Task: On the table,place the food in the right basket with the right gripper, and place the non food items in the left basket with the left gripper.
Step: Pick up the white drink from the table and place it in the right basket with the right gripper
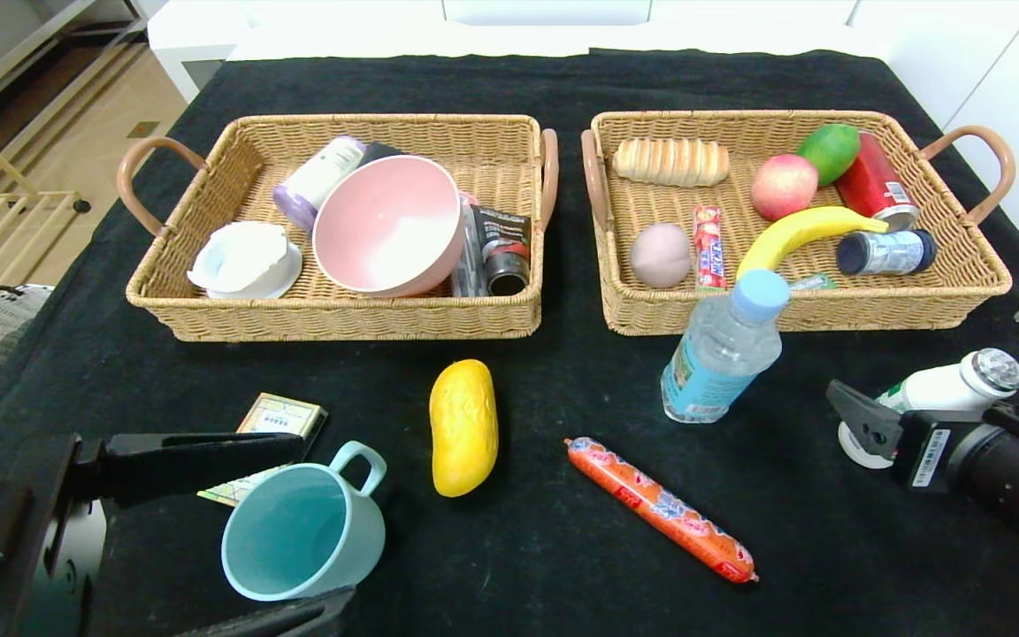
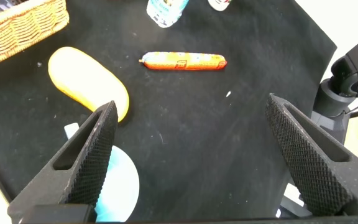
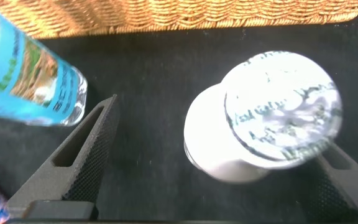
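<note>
White bottle (image 3: 260,118) stands between the open right pincer's (image 3: 219,162) fingers.

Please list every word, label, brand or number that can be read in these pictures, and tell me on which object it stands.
No text can be read with certainty.
Water bottle label: blurred.
White bottle cap: print too blurred.
Sausage wrapper: too small.
Card box: too small.
Candy bar in the right basket: letters unclear.
</note>
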Motion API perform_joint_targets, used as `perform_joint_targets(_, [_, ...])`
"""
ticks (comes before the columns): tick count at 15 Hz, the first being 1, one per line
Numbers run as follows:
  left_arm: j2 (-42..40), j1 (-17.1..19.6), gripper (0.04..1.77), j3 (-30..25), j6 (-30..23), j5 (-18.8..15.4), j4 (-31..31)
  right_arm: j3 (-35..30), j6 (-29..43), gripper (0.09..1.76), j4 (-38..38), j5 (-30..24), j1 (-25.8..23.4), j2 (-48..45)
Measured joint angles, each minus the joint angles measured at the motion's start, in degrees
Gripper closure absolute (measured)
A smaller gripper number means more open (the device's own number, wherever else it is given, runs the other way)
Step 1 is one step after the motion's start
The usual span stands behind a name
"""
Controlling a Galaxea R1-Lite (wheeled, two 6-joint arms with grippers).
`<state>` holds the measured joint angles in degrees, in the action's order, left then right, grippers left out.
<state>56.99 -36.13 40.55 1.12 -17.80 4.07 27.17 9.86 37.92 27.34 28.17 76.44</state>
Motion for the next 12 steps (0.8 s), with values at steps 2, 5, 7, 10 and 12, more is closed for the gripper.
perform_joint_targets(2, [-0.27, 0.00, 0.09, -0.04, 0.02, 0.05, 0.00, -0.02, 0.22, 0.14, 0.55, 0.22, 0.00, 0.94])
perform_joint_targets(5, [-0.49, 0.00, 0.09, -0.15, 0.09, 0.05, 0.02, 0.22, 0.77, 0.14, 1.44, 0.35, -0.50, 1.62])
perform_joint_targets(7, [-0.63, 0.00, 0.09, -0.22, 0.11, -0.02, 0.02, 0.39, 0.91, 0.14, 1.57, 0.38, -1.41, 1.76])
perform_joint_targets(10, [-0.88, 0.00, 0.09, -0.50, 0.20, -0.02, 0.00, 0.50, 0.99, 0.14, 1.82, 0.33, -2.40, 1.87])
perform_joint_targets(12, [-0.96, -0.06, 0.09, -0.59, 0.26, -0.06, 0.02, 0.52, 0.99, 0.43, 1.90, 0.29, -2.60, 1.88])
